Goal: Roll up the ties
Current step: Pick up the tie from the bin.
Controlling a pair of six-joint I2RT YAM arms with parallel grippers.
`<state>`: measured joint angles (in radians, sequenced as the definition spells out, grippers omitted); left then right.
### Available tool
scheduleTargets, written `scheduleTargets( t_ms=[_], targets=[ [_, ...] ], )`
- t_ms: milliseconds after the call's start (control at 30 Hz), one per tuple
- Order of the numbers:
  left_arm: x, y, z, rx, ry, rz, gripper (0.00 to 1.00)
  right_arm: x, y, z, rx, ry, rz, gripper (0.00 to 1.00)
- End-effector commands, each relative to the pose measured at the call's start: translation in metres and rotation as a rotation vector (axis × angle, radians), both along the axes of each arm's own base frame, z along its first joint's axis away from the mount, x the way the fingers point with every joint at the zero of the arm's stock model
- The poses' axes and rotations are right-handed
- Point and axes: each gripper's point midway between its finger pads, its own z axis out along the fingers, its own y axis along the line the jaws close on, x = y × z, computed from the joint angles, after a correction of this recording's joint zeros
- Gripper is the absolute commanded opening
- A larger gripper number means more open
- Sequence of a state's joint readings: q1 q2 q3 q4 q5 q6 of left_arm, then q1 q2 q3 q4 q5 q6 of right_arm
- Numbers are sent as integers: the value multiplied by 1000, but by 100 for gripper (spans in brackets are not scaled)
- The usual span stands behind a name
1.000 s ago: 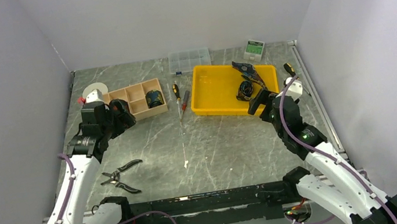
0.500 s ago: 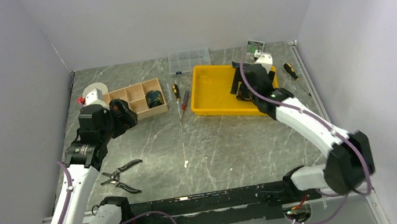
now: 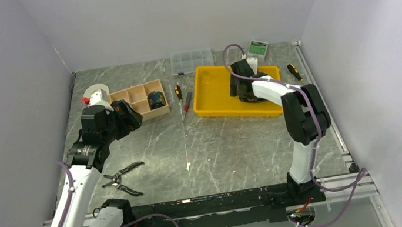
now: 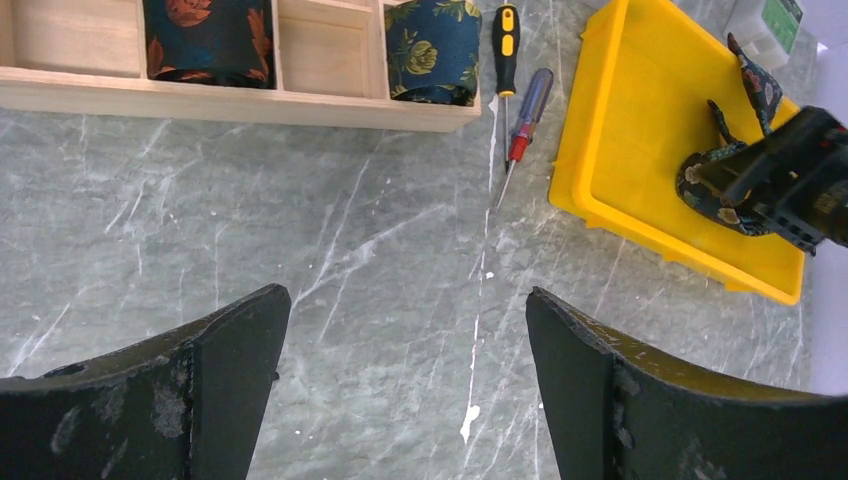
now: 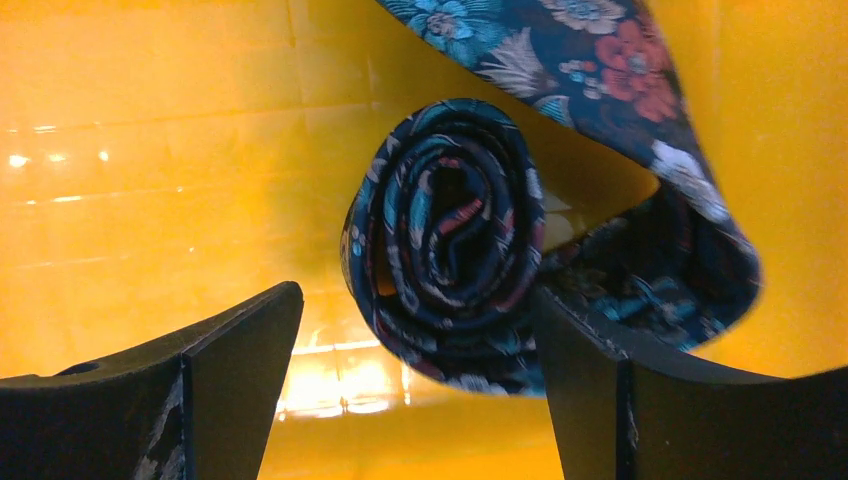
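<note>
Right gripper [image 5: 415, 300] has swung into far yellow tray [image 3: 214, 97], jaws wide astride half-rolled tie [image 5: 440, 240]; pinch next; left gripper [image 4: 405, 300] wide.

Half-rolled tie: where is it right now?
The tie lies in the yellow tray at the table's far right, in the tray's right half, directly under the right gripper; the right wrist view shows its coil between the open jaws.

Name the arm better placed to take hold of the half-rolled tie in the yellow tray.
Right. The right gripper is down in the yellow tray, jaws open either side of the coiled tie. The left gripper hangs open over the table by the wooden box, well away from the tray.
</note>
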<state>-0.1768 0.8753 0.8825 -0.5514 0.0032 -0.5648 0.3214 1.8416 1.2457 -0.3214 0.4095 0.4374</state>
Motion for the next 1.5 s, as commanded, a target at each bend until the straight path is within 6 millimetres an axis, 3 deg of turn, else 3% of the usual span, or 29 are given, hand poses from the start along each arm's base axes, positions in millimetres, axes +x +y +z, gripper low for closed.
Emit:
scheduleTargets(
  t_ms=[0,100,200,300,400,467,533,567,633,733,867,1000,1100,1233,1333,1467],
  targets=[
    [3,-10,6,-24,-29,-44,94,12,2,-12,-11,45,17,88],
    [3,-10,5,-21,-28,-45,94,14,3,-28,4,83,25,76],
    [3,-9,6,-15,-30,-42,94,15,4,-31,15,96,23,48],
    [3,-9,5,-12,-31,-41,94,19,8,1,55,20,23,27],
    [3,-9,6,-11,-33,-41,94,24,16,77,131,-163,34,3],
    [3,-10,6,-15,-36,-44,94,20,24,144,186,-318,66,0],
    [4,-14,9,-27,-49,-68,94,3,37,220,251,-492,140,0],
    [3,-18,13,-33,-63,-94,94,-14,44,256,278,-581,191,0],
    [1,-33,23,-51,-102,-191,94,-54,58,309,324,-715,326,0],
    [-6,-56,35,-113,-146,-315,94,-121,76,348,355,-797,510,0],
    [-13,-55,30,-114,-148,-320,94,-193,80,344,355,-797,633,0],
    [-16,-35,30,-21,-141,-247,94,-226,63,309,334,-745,628,0],
    [-19,-21,26,24,-146,-189,94,-226,60,269,312,-661,586,0],
    [-20,-14,27,39,-162,-154,94,-209,52,230,241,-601,408,0],
    [-21,-10,23,51,-139,-134,94,-201,49,233,127,-645,288,0],
    [-22,-4,18,71,-109,-103,94,-202,28,277,-108,-735,132,0]
  ],
)
